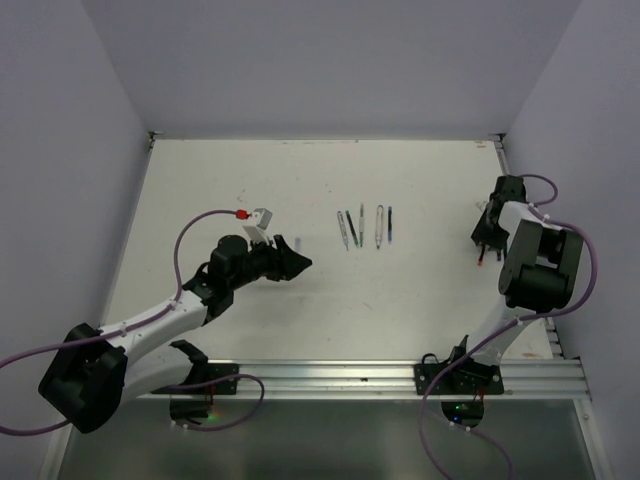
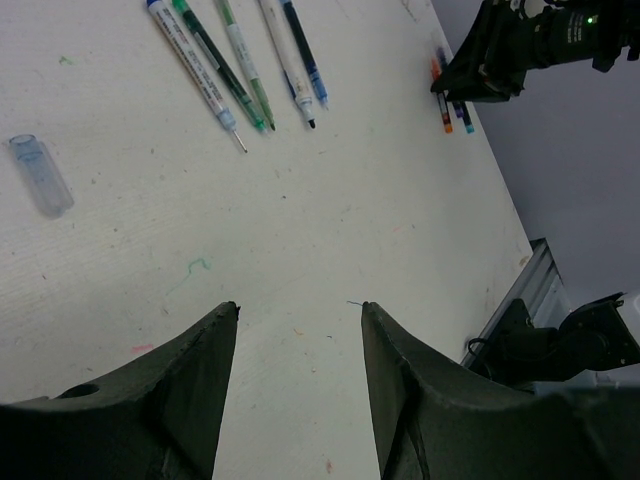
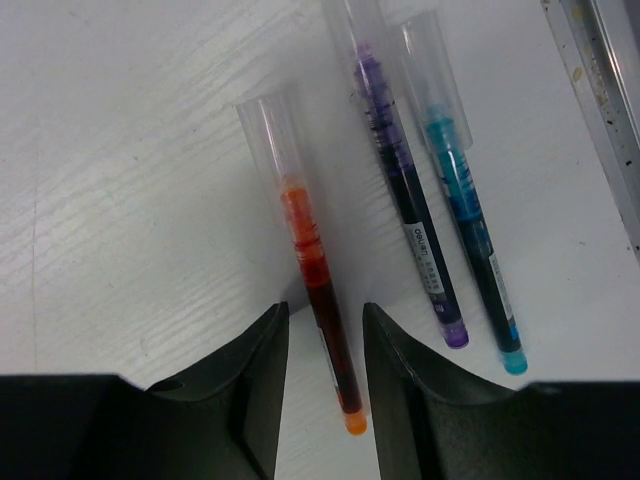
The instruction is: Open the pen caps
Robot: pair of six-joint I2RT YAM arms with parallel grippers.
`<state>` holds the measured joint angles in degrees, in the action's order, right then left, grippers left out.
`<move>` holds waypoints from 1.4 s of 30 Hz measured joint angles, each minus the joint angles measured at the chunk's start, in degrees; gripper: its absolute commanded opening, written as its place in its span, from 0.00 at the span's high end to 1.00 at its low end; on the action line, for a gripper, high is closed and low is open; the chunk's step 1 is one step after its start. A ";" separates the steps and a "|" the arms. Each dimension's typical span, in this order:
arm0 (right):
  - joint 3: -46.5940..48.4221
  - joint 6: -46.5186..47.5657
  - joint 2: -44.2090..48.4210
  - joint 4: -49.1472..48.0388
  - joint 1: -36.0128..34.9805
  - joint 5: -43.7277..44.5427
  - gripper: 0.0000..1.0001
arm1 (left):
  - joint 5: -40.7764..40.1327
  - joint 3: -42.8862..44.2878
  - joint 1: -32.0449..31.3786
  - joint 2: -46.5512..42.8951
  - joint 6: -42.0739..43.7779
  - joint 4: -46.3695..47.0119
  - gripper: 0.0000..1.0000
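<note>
At mid worktop (image 1: 400,310): five mid pens (image 2: 243,65) lie side by side. Two of their near ends show bare tips. Their far ends are cut off in the wrist view, so I judge them opened but cannot confirm each one.
Left of that row: one loose cap (image 2: 40,175), clear with a bluish tint, lies alone and well apart from the pens. No other loose one is in view.
At the right edge: orange pen (image 3: 315,290), purple pen (image 3: 410,220) and teal pen (image 3: 470,240) lie side by side, near each other. All three have clear caps (image 3: 275,140) on their far ends.
Left tool (image 2: 300,310): released, jaws apart with nothing between them, over bare worktop on the near side of the mid pens.
Right tool (image 3: 325,310): released, jaws apart and straddling the near end of the orange pen. A gap shows on each side of the barrel, so it is not grasping.
Done: by my reading, the five mid pens.
Left to do: the three capped pens on the right. The orange pen looks like the one in hand.
Next need: a firm hold on the orange barrel and a second pull on its cap. The left tool is well apart from it.
</note>
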<state>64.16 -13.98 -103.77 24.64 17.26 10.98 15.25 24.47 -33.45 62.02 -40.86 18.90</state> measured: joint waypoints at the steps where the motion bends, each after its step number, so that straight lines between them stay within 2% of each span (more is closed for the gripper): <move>1: 0.20 0.09 -0.07 -0.20 0.00 0.02 0.63 | 0.00 0.00 0.00 0.07 0.00 0.00 0.44; 14: 1.51 1.42 -1.62 -1.09 -1.53 0.07 1.00 | -0.02 0.00 0.00 0.24 0.00 0.33 0.44; 20: 1.53 1.84 -1.46 -0.92 -4.72 0.70 1.00 | -0.55 0.00 0.00 0.20 0.07 -0.13 0.45; 26: 1.66 1.81 3.78 3.80 -14.67 0.98 1.00 | -2.05 1.29 0.00 -1.79 0.94 -4.31 0.46; 30: 2.40 1.79 13.40 6.05 -23.19 -3.54 1.00 | -1.18 6.12 0.04 -2.23 1.07 -7.13 0.46; 35: 2.10 2.23 22.71 6.01 -32.33 -15.23 1.00 | 3.26 12.94 0.83 -0.83 0.39 -7.82 0.45; 42: -8.52 1.14 29.24 2.84 -40.54 -26.29 1.00 | 6.54 15.32 1.77 -0.09 -2.56 -7.87 0.41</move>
<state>55.64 -12.84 -74.52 27.49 -23.29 -15.31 21.78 39.79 -31.68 61.93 -43.42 11.03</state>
